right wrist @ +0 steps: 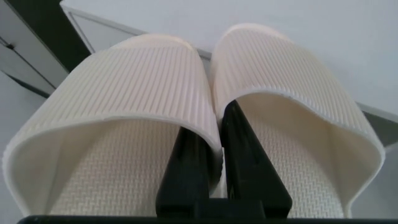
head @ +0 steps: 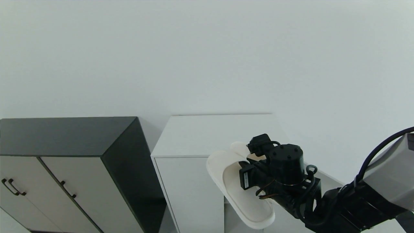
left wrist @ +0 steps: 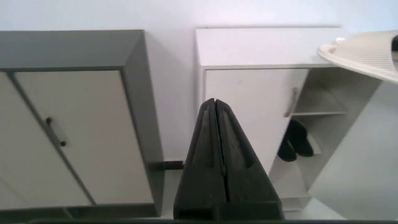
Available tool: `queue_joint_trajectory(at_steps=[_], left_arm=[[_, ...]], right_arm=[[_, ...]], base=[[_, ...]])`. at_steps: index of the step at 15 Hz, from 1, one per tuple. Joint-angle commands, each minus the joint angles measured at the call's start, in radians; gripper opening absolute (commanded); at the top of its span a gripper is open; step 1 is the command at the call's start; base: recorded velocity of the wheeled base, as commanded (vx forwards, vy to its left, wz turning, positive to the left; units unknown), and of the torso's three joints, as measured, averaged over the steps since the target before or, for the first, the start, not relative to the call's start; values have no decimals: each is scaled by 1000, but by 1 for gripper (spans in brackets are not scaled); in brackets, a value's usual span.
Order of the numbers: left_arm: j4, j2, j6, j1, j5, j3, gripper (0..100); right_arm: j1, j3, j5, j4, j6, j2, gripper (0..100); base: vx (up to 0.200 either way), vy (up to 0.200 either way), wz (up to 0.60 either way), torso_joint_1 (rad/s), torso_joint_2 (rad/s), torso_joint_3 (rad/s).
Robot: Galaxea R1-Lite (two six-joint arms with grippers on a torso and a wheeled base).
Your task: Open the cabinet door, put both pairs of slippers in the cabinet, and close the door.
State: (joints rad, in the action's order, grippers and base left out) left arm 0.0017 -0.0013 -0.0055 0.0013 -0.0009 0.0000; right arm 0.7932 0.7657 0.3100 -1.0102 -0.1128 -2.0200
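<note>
At the left stands a low cabinet with a dark top and pale doors with dark handles, all shut. The left hand hangs in front of the gap between this cabinet and the next. Its two dark fingers are pressed flat together with nothing between them.

Just beside the dark cabinet, in the middle, is the white cabinet. Its left door is shut and its right side stands open, showing shelves. A black pair of slippers sits on a lower shelf inside.

To the right, a cream pair of slippers is held up in the air in front of the white cabinet, about level with its top. The right hand grips them. One finger reaches under each strap, and the two are clamped on the slippers' touching inner edges.
</note>
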Motion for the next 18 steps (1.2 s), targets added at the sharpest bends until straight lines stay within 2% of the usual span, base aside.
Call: queue_joint_trajectory(at_steps=[1, 3, 8, 18], left_arm=[[0, 1, -1, 0, 1, 0, 0], [0, 1, -1, 0, 1, 0, 0], [0, 1, -2, 0, 1, 0, 0], [0, 1, -2, 0, 1, 0, 0]], right_arm=[[0, -3, 0, -2, 1, -17, 0], [4, -20, 0, -4, 7, -6, 0], [86, -103, -2, -1, 8, 99, 0], [86, -125, -11, -4, 19, 96, 0]], base=[[0, -200, 0, 2, 2, 2], [0, -200, 0, 0, 0, 2], [0, 0, 0, 0, 0, 0], [0, 0, 0, 0, 0, 0]])
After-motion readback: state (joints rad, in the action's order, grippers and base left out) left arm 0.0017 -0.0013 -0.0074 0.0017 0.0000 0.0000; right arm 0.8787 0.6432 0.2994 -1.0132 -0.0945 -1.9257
